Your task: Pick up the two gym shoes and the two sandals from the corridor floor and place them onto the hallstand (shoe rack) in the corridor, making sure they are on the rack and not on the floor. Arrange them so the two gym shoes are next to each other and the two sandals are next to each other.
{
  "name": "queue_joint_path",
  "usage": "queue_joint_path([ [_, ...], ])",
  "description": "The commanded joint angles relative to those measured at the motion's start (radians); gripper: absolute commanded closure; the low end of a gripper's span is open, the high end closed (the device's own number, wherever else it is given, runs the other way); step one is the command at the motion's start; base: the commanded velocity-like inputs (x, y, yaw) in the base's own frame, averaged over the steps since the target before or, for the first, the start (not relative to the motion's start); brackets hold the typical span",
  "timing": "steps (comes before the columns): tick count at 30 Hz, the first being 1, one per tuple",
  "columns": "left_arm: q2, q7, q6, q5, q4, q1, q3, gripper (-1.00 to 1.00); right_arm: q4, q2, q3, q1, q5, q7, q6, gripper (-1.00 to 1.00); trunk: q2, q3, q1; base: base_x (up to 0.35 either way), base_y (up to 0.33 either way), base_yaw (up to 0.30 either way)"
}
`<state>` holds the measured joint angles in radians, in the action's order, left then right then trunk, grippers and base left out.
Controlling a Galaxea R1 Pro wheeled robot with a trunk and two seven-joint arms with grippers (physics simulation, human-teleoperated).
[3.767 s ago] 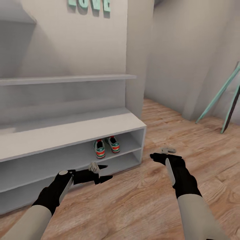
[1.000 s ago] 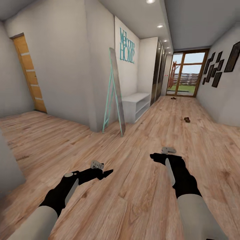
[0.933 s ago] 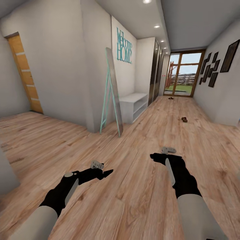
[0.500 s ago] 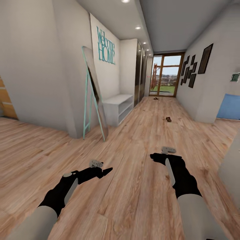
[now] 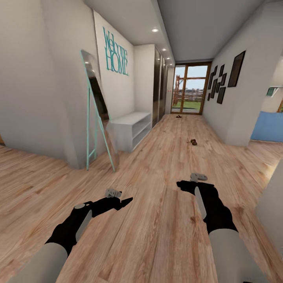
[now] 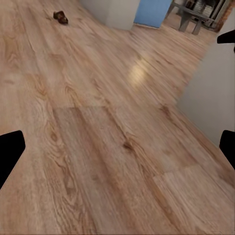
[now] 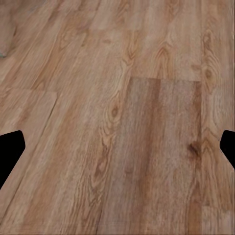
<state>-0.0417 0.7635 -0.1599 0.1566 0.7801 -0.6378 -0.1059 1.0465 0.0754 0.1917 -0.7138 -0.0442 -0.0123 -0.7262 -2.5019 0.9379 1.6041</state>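
Both grippers, left (image 5: pixel 125 203) and right (image 5: pixel 181 184), hang over the corridor floor (image 5: pixel 157 220) with fingers spread and nothing held. One sandal (image 5: pixel 193 142), small and dark brown, lies on the planks mid-corridor, right of centre. A second brown item sits far off near the glass door (image 5: pixel 188 94); too small to identify. The white hallstand (image 5: pixel 129 127) stands against the left wall, beyond a leaning teal-framed mirror (image 5: pixel 98 106).

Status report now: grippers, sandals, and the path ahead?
Left gripper and right gripper open, empty. One sandal on corridor floor ahead, second small brown thing near the far door. Path between looks unobstructed.
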Motion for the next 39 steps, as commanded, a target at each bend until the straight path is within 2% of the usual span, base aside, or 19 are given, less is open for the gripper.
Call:
queue_joint_path([
  [1,-0.001,0.000,-0.010,0.011,0.001,0.000,-0.003,-1.00,0.001,0.001,0.002,-0.001,-0.004,-0.001,-0.005,-1.00,0.000,0.001,0.000,0.340,-0.147,-0.246],
  [17,-0.001,0.000,-0.010,0.011,0.001,0.000,-0.002,-1.00,0.001,0.001,0.003,-0.001,-0.001,-0.002,-0.005,-1.00,0.000,0.001,0.000,0.343,-0.097,-0.280],
  [30,-0.002,0.000,-0.010,0.011,0.001,0.000,0.000,-1.00,0.000,0.001,0.002,-0.001,-0.008,-0.002,-0.005,-1.00,0.000,0.001,0.000,0.347,-0.001,-0.019],
  [39,-0.003,-0.016,-0.009,0.011,-0.014,0.000,0.045,-1.00,0.000,0.001,0.002,-0.001,-0.008,-0.002,-0.005,-1.00,0.000,0.001,0.000,0.347,0.000,0.000],
])
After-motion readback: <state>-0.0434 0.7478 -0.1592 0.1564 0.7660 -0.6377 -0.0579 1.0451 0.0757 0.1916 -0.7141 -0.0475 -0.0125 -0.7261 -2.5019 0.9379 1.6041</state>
